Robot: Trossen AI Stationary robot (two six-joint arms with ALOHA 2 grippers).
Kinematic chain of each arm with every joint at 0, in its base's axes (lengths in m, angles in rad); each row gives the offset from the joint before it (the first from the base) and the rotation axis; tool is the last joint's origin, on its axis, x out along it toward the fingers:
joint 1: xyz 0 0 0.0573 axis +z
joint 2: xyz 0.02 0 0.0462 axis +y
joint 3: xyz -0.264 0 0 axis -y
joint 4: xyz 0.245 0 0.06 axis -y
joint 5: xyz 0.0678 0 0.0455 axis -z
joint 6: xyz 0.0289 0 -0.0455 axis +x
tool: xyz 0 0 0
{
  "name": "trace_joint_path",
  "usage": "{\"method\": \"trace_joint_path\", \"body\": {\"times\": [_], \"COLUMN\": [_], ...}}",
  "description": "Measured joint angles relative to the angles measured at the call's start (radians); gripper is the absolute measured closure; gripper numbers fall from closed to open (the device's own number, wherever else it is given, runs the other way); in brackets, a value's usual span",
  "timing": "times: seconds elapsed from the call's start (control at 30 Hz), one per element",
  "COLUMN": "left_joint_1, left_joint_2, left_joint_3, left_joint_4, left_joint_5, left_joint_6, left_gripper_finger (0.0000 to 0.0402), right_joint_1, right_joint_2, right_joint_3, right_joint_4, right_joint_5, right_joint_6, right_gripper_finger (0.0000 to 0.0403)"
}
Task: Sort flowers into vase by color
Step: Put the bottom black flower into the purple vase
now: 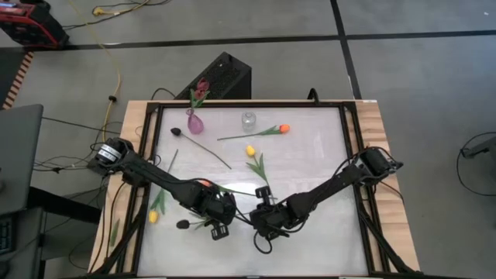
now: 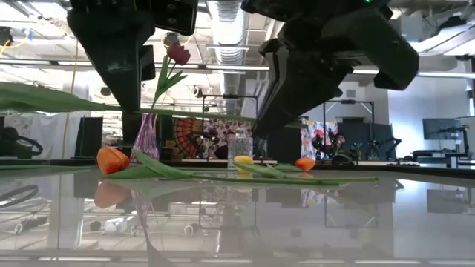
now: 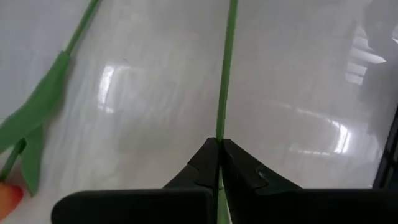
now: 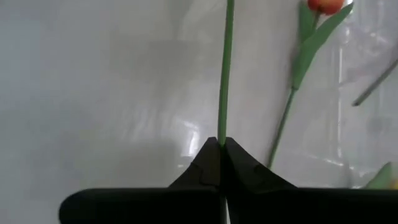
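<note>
Both your grippers are clenched on one green stem (image 3: 225, 74): left gripper (image 3: 220, 144) and right gripper (image 4: 221, 143) pinch it near the table's front centre, apparently a handover to reorient it for the vase (image 1: 194, 122).

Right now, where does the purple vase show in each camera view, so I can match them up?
High view: the purple vase stands near the top edge of the table, left of centre, holding a red tulip.
Low view: left of centre, behind the orange tulip head.
Left wrist view: not in it.
Right wrist view: not in it.
Shared landmark: the clear vase, just right of it in the high and low views.
</note>
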Motion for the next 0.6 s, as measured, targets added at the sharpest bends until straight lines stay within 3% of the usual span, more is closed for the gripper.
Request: {"method": "trace_joint_path", "body": {"times": [0.23,0.47,0.6], "left_joint_1": [0.0,-0.03,-0.042], "left_joint_2": [-0.041,-0.173,-0.288], "left_joint_3": [0.001,-0.001,-0.083], "left_joint_4": [-0.005,-0.01,0.102], "left_joint_5": [-0.015,-0.26,-0.408], "left_joint_6": [0.089,0.236,0.336], "left_gripper_finger": [0.0377,0.0361,0.036], "right_joint_1": [-0.002,0.026,0.046], "right_joint_2": [0.0,0.001,-0.017], "right_joint_3": [0.0,0.0,-0.017], "right_joint_4": [-0.051,-0.034,0.064], "right_joint_5": [-0.145,-0.204,-0.203], "right_joint_6": [0.055,0.105,0.063], "right_gripper_finger": [0.0378,0.0378,0.0378]}}
